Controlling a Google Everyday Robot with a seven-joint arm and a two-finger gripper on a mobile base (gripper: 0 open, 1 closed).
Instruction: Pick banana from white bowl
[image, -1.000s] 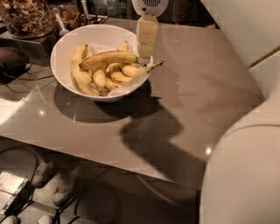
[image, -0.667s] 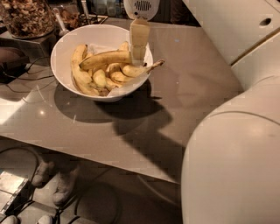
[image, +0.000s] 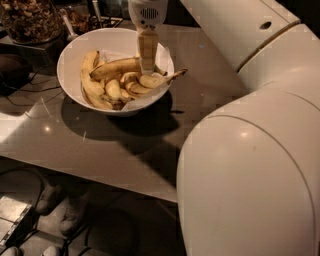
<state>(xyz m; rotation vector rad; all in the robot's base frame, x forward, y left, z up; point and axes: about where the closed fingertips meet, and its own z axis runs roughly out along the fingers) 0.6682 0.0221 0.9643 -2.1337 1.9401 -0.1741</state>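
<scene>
The white bowl (image: 68, 50) stands at the back left of the grey table (image: 100, 145). The banana (image: 115, 67), long, yellow and brown-blemished, lies across the top of the pile in it. Several shorter pale bananas (image: 114, 89) lie under and beside it, and one stem (image: 176, 75) sticks out over the right rim. My gripper (image: 147, 69) hangs straight down from above, inside the bowl. Its lower end is at the right end of the long banana; I cannot see whether it touches it.
A dark glass container of brown bits (image: 29, 19) and a spoon (image: 67, 28) stand behind the bowl at the left. Cables (image: 22, 90) lie at the table's left side. My white arm (image: 250, 170) fills the right. The table's front edge (image: 90, 170) runs diagonally, with shoes (image: 65, 210) below.
My gripper has moved left from the bowl's right rim to the long banana's right end. The arm has swung in and now covers more of the right side.
</scene>
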